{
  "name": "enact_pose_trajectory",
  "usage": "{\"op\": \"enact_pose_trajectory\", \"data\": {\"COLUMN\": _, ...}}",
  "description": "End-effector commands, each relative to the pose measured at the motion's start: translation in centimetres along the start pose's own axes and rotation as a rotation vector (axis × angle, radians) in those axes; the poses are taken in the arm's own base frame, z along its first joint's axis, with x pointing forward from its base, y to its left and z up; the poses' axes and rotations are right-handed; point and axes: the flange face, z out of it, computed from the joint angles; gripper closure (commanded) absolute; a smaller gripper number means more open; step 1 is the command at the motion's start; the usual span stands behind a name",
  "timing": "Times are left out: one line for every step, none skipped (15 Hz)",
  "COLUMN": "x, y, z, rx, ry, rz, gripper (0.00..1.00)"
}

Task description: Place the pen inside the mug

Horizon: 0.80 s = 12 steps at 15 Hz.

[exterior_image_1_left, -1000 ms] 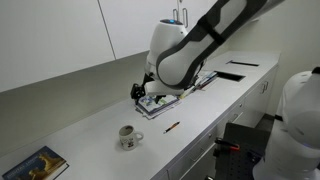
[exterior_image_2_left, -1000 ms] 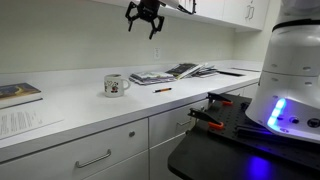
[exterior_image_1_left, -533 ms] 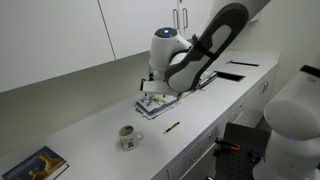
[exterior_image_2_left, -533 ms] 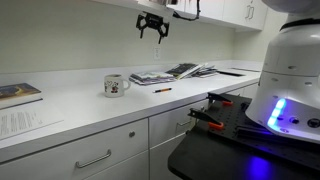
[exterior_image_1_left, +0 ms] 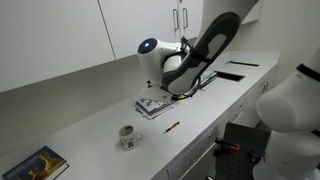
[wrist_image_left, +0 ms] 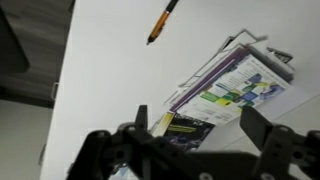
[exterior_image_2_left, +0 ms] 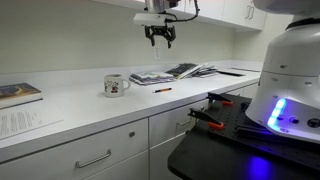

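Gripper (exterior_image_2_left: pixel 161 41) hangs high over the counter (exterior_image_2_left: pixel 80 115), well above everything on it and touching nothing. I read the fingers as spread. In the wrist view the two dark fingers (wrist_image_left: pixel 262 130) stand wide apart at the bottom of the picture with nothing between them, and an exterior view shows the same open gap.

Pen (exterior_image_2_left: pixel 161 90) lies flat on the white counter near the front edge. It is outside the mug (exterior_image_2_left: pixel 116 86) and well apart from it. In both exterior views it sits between the mug and the pile of magazines (exterior_image_2_left: pixel 175 73), closer to the magazines. From the wrist camera I see the pen (wrist_image_left: pixel 161 22) near the top of the picture, lying at a slant, dark with an orange tint. The magazines (wrist_image_left: pixel 235 85) are fanned out just below it, and their corner is near the pen, though I cannot tell if they touch.

Mug stands upright on the counter, white with a dark print on its side. I can see into it from above in an exterior view.

In an exterior view the arm (exterior_image_1_left: pixel 205 45) reaches over the magazines (exterior_image_1_left: pixel 160 103), with the pen (exterior_image_1_left: pixel 172 127) and mug (exterior_image_1_left: pixel 127 137) nearer the front edge. A book (exterior_image_1_left: pixel 35 165) lies at the left end of the counter, well apart from the mug.
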Motion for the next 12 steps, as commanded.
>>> {"op": "enact_pose_trajectory", "data": {"x": 0.0, "y": -0.6, "z": 1.7, "rx": -0.184, "ry": -0.011, "rz": 0.087, "gripper": 0.00}}
{"op": "enact_pose_trajectory", "data": {"x": -0.2, "y": -0.4, "z": 2.9, "rx": -0.252, "ry": -0.020, "rz": 0.090, "gripper": 0.00}}
{"op": "enact_pose_trajectory", "data": {"x": -0.2, "y": -0.3, "z": 3.6, "rx": -0.308, "ry": -0.044, "rz": 0.100, "gripper": 0.00}}
{"op": "enact_pose_trajectory", "data": {"x": -0.3, "y": -0.2, "z": 4.3, "rx": -0.355, "ry": -0.077, "rz": 0.112, "gripper": 0.00}}
{"op": "enact_pose_trajectory", "data": {"x": -0.4, "y": -0.3, "z": 5.1, "rx": -0.389, "ry": -0.119, "rz": 0.121, "gripper": 0.00}}
{"op": "enact_pose_trajectory", "data": {"x": -0.3, "y": -0.5, "z": 5.6, "rx": -0.402, "ry": -0.173, "rz": 0.141, "gripper": 0.00}}
{"op": "enact_pose_trajectory", "data": {"x": -0.3, "y": -1.0, "z": 6.1, "rx": -0.407, "ry": -0.228, "rz": 0.171, "gripper": 0.00}}
{"op": "enact_pose_trajectory", "data": {"x": -0.2, "y": -1.4, "z": 6.4, "rx": -0.396, "ry": -0.290, "rz": 0.203, "gripper": 0.00}}
{"op": "enact_pose_trajectory", "data": {"x": -0.1, "y": -1.9, "z": 6.4, "rx": -0.378, "ry": -0.348, "rz": 0.237, "gripper": 0.00}}
{"op": "enact_pose_trajectory", "data": {"x": 0.0, "y": -2.3, "z": 6.0, "rx": -0.340, "ry": -0.403, "rz": 0.263, "gripper": 0.00}}
{"op": "enact_pose_trajectory", "data": {"x": -0.2, "y": -1.6, "z": 6.5, "rx": -0.373, "ry": -0.336, "rz": 0.234, "gripper": 0.00}}
{"op": "enact_pose_trajectory", "data": {"x": -0.1, "y": -2.1, "z": 6.3, "rx": -0.358, "ry": -0.369, "rz": 0.249, "gripper": 0.00}}
